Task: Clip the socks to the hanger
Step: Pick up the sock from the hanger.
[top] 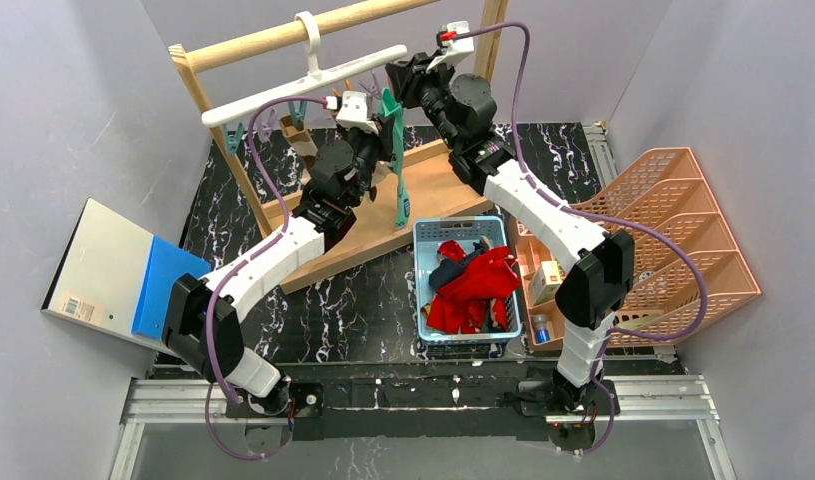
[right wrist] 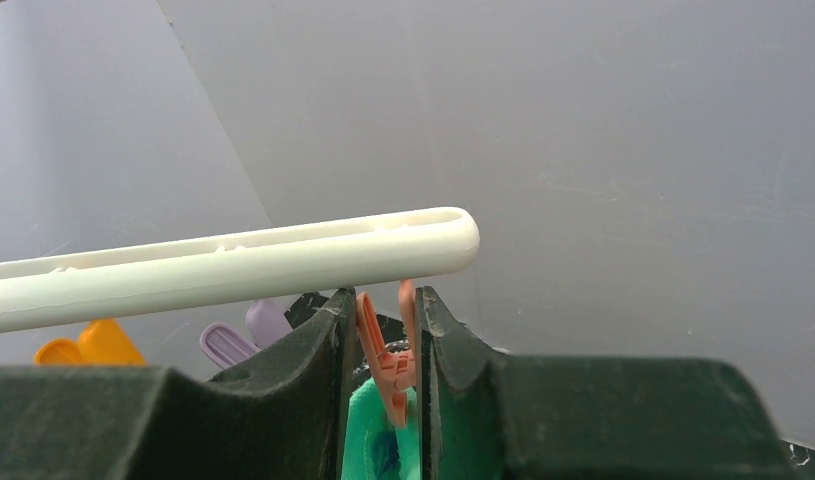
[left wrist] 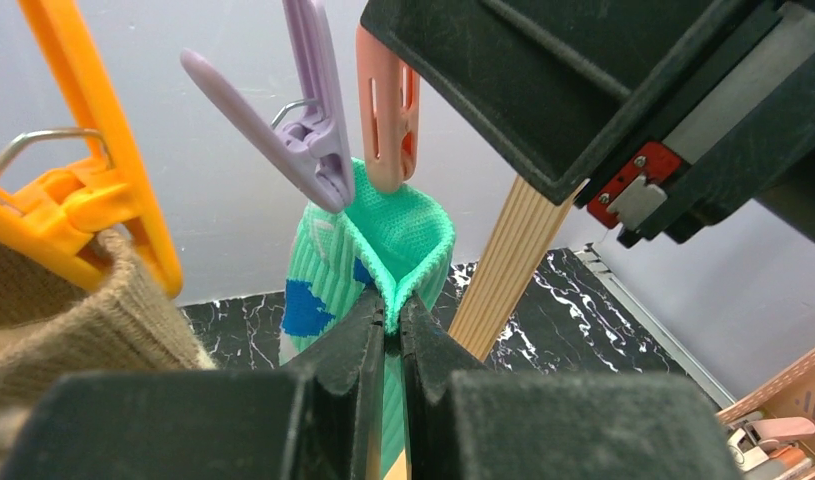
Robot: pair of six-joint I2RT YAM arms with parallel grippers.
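Observation:
The white hanger (top: 303, 85) hangs from the wooden rail; its bar end shows in the right wrist view (right wrist: 233, 265). My left gripper (left wrist: 391, 318) is shut on the cuff of a teal-green sock (left wrist: 403, 235) and holds it up just under the pink clip (left wrist: 386, 110). The sock's length hangs down in the top view (top: 397, 160). My right gripper (right wrist: 383, 310) is shut on the pink clip's (right wrist: 391, 355) handles, right below the bar end. A purple clip (left wrist: 308, 130) and an orange clip (left wrist: 93, 180) hang to the left. A brown-beige sock (left wrist: 73, 320) hangs from the orange clip.
A blue basket (top: 419, 290) holds red and dark socks (top: 473, 285). An orange tiered rack (top: 683, 230) stands at the right. The wooden rack (top: 283, 40) stands on a board (top: 433, 190). A blue-and-white box (top: 123, 270) lies at the left.

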